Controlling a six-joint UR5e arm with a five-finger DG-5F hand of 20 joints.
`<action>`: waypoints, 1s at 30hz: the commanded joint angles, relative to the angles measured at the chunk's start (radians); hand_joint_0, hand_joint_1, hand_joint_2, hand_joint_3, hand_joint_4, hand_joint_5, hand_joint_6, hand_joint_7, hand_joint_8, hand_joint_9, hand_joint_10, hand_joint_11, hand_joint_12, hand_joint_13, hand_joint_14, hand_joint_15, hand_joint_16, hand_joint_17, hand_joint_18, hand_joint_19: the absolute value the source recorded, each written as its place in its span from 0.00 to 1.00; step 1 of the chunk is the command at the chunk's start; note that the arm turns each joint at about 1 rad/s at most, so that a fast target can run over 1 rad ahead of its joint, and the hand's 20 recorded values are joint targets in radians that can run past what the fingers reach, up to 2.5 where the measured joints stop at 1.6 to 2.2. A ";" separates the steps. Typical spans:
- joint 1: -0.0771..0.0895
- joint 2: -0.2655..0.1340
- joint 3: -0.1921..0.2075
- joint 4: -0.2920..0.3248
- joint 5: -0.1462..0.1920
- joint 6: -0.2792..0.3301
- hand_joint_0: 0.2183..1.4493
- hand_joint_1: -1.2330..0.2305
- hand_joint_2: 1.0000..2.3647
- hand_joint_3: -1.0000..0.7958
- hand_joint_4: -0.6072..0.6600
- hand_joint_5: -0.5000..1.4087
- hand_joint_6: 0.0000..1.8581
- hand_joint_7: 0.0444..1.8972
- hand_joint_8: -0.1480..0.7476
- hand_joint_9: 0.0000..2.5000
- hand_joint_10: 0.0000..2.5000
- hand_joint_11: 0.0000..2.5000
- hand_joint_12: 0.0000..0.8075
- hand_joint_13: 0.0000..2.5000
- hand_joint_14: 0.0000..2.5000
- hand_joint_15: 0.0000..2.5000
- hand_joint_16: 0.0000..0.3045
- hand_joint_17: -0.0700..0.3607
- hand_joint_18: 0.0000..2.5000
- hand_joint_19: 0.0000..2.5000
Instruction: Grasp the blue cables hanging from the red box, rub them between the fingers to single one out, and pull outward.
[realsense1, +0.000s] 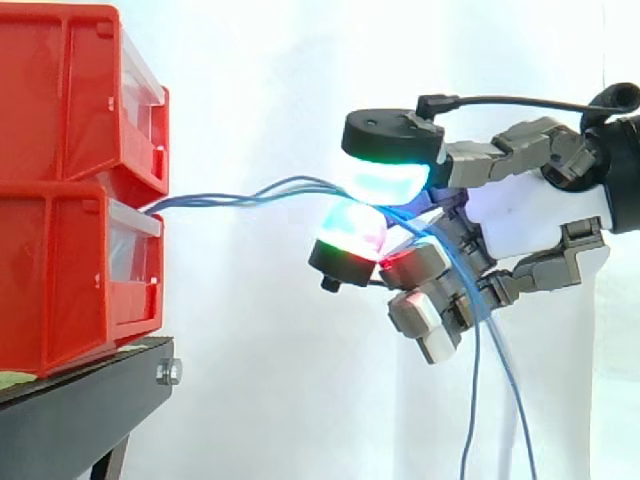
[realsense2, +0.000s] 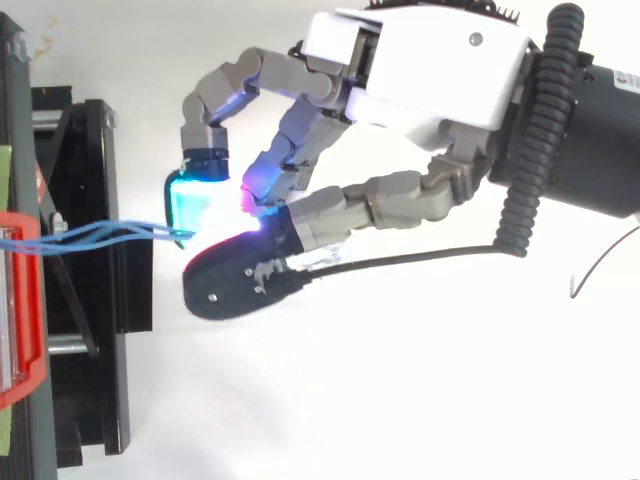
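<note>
Thin blue cables (realsense1: 250, 194) run out of the lower red bin (realsense1: 70, 280) and stretch nearly level to my hand (realsense1: 530, 215). The hand is shut on them: a cyan-glowing pad (realsense1: 385, 180) presses from above and a pink-and-cyan pad (realsense1: 350, 232) from below, with the cables pinched between. Past the pinch the cables' loose ends (realsense1: 510, 390) hang down under the palm. In the top view the blue cables (realsense2: 100, 235) leave the red bin (realsense2: 25, 300) at the left and meet the fingers (realsense2: 215, 205) of the hand (realsense2: 420, 70).
Two red bins are stacked, the upper red bin (realsense1: 75, 95) on the lower one, on a black stand (realsense1: 90, 395) at the left. A white curtain (realsense1: 260, 80) hangs behind. The arm (realsense2: 590, 130) comes in from the right.
</note>
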 joint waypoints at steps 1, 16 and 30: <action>0.000 0.000 0.000 0.001 0.000 -0.001 0.46 0.24 0.00 0.28 0.40 0.17 0.50 0.52 0.40 0.44 0.01 0.53 0.41 0.38 0.01 0.38 0.14 0.38 0.31 0.29; 0.000 -0.001 0.000 -0.002 0.000 0.004 0.20 0.27 0.00 0.28 0.53 0.18 0.49 0.50 0.45 0.46 0.01 0.53 0.47 0.39 0.01 0.38 0.15 0.41 0.33 0.30; 0.000 0.000 0.000 -0.003 0.000 0.000 0.30 0.38 0.00 0.30 0.52 0.17 0.47 0.53 0.43 0.46 0.01 0.54 0.43 0.38 0.01 0.39 0.14 0.39 0.29 0.33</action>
